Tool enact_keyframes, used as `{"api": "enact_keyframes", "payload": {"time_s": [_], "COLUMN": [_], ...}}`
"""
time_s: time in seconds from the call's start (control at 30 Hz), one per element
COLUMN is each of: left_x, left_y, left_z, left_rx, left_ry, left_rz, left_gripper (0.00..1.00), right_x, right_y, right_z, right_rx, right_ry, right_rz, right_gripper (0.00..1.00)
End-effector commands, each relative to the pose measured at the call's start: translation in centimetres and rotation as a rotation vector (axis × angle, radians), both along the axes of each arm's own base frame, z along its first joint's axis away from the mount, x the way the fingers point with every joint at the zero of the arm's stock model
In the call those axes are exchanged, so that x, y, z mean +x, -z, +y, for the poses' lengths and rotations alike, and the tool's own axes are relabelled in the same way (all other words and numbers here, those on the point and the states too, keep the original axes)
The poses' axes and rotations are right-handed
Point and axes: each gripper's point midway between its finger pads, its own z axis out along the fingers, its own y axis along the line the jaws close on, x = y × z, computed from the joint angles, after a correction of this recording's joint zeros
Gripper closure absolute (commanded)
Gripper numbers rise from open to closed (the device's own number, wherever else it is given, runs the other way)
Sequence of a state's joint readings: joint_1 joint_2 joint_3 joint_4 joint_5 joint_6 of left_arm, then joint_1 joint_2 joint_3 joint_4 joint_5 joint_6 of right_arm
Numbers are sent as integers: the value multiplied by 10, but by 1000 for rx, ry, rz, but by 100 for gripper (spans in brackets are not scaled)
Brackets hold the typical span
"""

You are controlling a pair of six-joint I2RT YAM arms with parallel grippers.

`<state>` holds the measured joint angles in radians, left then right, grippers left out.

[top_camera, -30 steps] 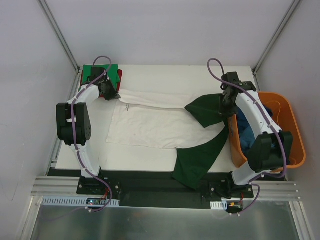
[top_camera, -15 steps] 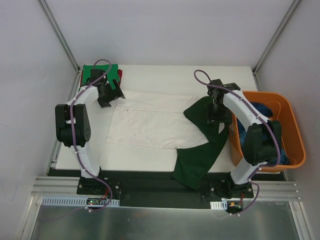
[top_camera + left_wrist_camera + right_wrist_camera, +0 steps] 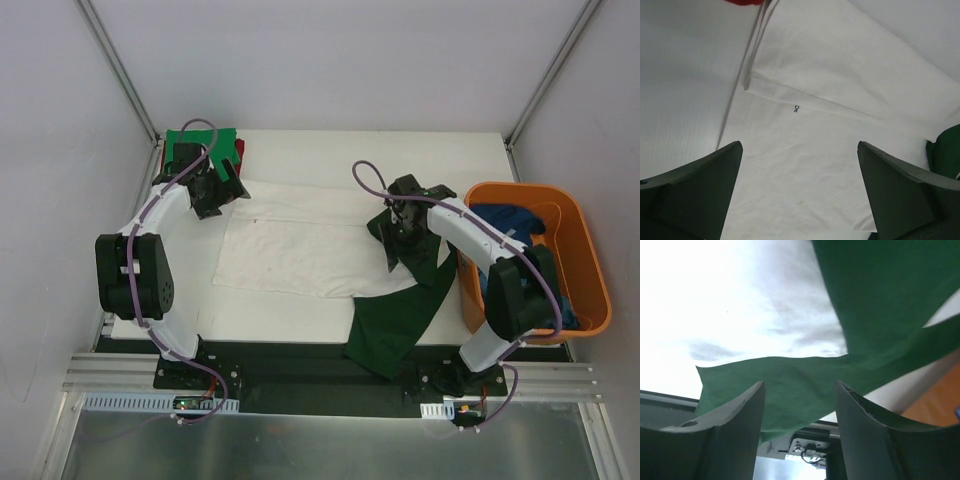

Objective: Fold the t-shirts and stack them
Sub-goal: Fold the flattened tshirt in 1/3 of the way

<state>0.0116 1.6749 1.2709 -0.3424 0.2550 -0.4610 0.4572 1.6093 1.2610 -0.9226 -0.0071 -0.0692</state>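
Observation:
The white t-shirt [image 3: 300, 245] with dark green sleeves lies on the table, its body folded lengthwise. One green sleeve [image 3: 395, 310] hangs over the front edge. My left gripper [image 3: 224, 190] is open just above the shirt's back left corner; the left wrist view shows white cloth [image 3: 840, 100] below its spread fingers [image 3: 715, 170], nothing between them. My right gripper [image 3: 398, 248] hovers open over the green sleeve [image 3: 880, 305], holding nothing. Folded green [image 3: 192, 143] and red [image 3: 240, 150] t-shirts lie stacked at the back left corner.
An orange tub [image 3: 585, 290] stands at the table's right edge with a blue t-shirt [image 3: 510, 222] inside. White enclosure walls surround the table. A black rail [image 3: 300, 365] runs along the front edge by the arm bases.
Both grippers have opened and let go of the shirt. The lifted edge has dropped flat onto the white body. My right arm has swung left and nearer over the green sleeve.

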Motion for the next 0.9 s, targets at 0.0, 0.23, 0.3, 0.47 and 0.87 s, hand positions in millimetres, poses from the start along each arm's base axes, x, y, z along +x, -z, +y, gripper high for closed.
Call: {"api": "enact_keyframes", "payload": {"time_s": [0.0, 0.23, 0.3, 0.47, 0.87], "left_x": [-17, -20, -19, -18, -13], "left_y": [13, 22, 21, 23, 28], "left_z": [-8, -16, -16, -15, -13], "left_rx": [-30, -26, -21, -18, -6], "left_ry": [4, 18, 17, 13, 8], "left_rz": [57, 79, 77, 82, 90], "left_gripper": [1, 0, 1, 1, 1], "right_x": [6, 35, 38, 61, 119], "right_y": [27, 53, 57, 61, 61], "right_z": [21, -20, -25, -41, -58], "right_rx": [80, -136, -108, -145, -186], "right_ry": [34, 171, 230, 290, 343], "right_rz": [50, -1, 14, -33, -119], "right_gripper": [43, 55, 57, 69, 83]}}
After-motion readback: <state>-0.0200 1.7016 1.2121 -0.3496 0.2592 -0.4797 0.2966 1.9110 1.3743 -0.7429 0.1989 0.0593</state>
